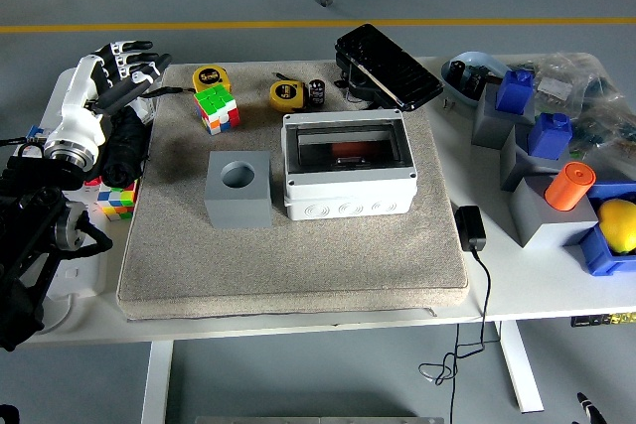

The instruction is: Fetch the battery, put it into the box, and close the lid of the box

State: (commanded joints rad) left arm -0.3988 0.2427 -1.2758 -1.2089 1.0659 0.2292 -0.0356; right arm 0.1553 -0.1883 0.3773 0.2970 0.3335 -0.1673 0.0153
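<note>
1. A grey felt mat [298, 245] covers the middle of the white table [517, 285], and on it stands a light grey plastic box [349, 178] with its dark see-through cover on its top.
2. Inside the box an orange-red object shows under the dark cover; whether it is the battery cannot be told.
3. A small black cylindrical battery [317, 92] stands upright just behind the box, beside a yellow tape measure [286, 95].
4. A grey block with a round hole in its top [238, 189] sits just left of the box.
5. A multicoloured puzzle cube [217, 107] and a second yellow tape measure [208, 77] lie at the mat's far left corner.
6. Grey and blue bins, an orange cylinder [568, 186] and a yellow ball [618, 223] crowd the table's right end; a black power adapter [470, 227] lies beside the mat.
7. The robot's left hand [107, 74] hovers at the table's far left edge, well apart from the battery, its fingers [134, 48] loosely spread and holding nothing.
</note>
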